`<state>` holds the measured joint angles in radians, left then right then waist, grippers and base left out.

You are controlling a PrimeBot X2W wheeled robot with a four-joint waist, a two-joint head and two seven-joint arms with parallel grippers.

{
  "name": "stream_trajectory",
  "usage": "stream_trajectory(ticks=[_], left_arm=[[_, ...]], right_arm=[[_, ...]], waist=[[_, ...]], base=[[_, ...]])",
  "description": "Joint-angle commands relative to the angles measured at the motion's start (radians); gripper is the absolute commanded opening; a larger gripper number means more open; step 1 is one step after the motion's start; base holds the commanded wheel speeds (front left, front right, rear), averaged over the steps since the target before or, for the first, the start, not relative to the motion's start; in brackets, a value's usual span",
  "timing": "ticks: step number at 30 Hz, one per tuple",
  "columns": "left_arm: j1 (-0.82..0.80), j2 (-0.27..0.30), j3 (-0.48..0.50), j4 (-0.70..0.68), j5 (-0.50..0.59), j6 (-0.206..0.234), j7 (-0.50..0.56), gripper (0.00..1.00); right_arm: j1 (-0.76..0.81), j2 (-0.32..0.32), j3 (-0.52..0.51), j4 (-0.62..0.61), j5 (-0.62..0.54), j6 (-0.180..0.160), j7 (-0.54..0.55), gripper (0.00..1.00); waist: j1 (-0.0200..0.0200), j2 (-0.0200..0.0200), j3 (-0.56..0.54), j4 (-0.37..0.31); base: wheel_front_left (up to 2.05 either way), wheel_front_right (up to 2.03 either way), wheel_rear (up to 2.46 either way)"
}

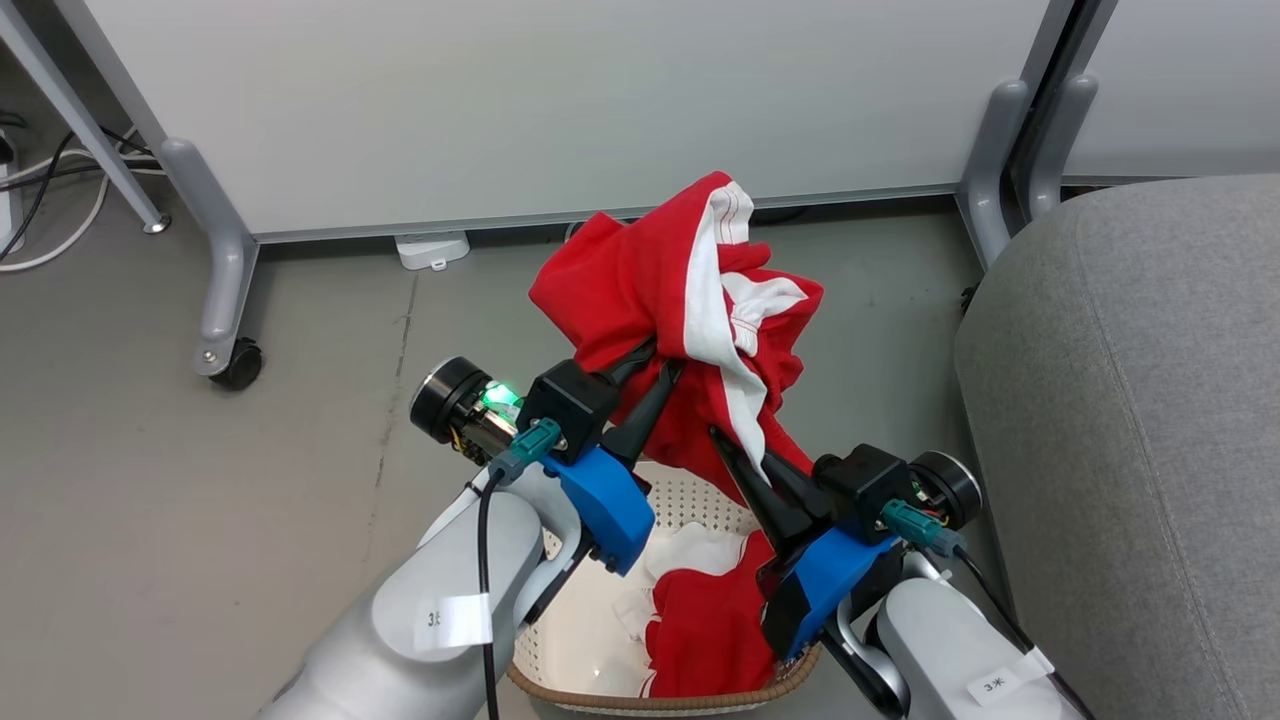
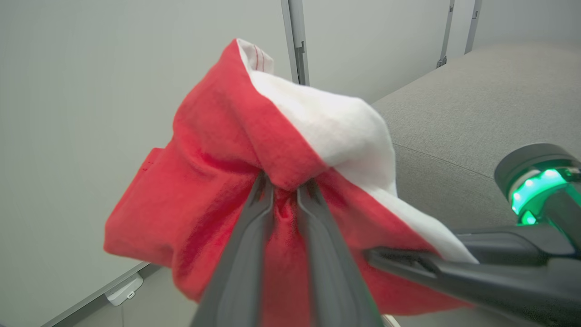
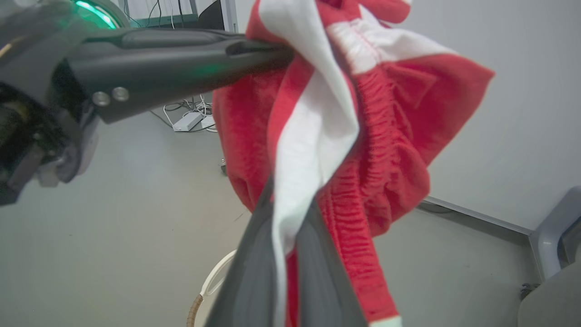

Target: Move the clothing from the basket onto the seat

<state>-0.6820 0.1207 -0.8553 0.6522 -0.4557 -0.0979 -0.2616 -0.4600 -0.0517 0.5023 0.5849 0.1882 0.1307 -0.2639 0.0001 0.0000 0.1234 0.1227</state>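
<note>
A red garment with white panels, the clothing (image 1: pixel 640 290), hangs bunched in the air above the basket (image 1: pixel 700 497). My left gripper (image 1: pixel 660 362) is shut on a red fold of it (image 2: pixel 218 172), fingertips pinched together (image 2: pixel 283 184). Just below and to the right, my right gripper (image 1: pixel 722 440) is shut on the same garment, with a white strip (image 3: pixel 313 136) running down between its fingers (image 3: pixel 254 254). A second red and white piece (image 1: pixel 710 630) lies inside the cream basket with the brown woven rim. The grey seat (image 1: pixel 1130 420) stands to the right of the basket.
A white partition on grey castor legs (image 1: pixel 225 290) runs along the back, with a second leg (image 1: pixel 990 170) near the seat's corner. Cables (image 1: pixel 50 200) and a small white box (image 1: pixel 432 249) lie on the grey floor by the wall.
</note>
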Motion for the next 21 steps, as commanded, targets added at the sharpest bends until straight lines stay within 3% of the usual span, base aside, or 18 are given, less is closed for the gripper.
stream_trajectory(ticks=[1, 21], left_arm=[[-0.006, -0.002, 0.006, 0.004, 0.006, -0.003, -0.005, 0.00], [0.000, -0.007, 0.028, 0.014, 0.026, -0.014, -0.005, 0.00]], right_arm=[[-0.013, 0.002, 0.003, -0.006, 0.011, 0.000, -0.001, 0.00], [-0.012, 0.002, 0.009, -0.018, 0.015, 0.000, -0.001, 0.00]], waist=[[-0.0001, 0.0000, -0.001, -0.001], [-0.0001, 0.0000, -0.003, -0.006]], base=[[0.00, 0.00, 0.00], [0.00, 0.00, 0.00]])
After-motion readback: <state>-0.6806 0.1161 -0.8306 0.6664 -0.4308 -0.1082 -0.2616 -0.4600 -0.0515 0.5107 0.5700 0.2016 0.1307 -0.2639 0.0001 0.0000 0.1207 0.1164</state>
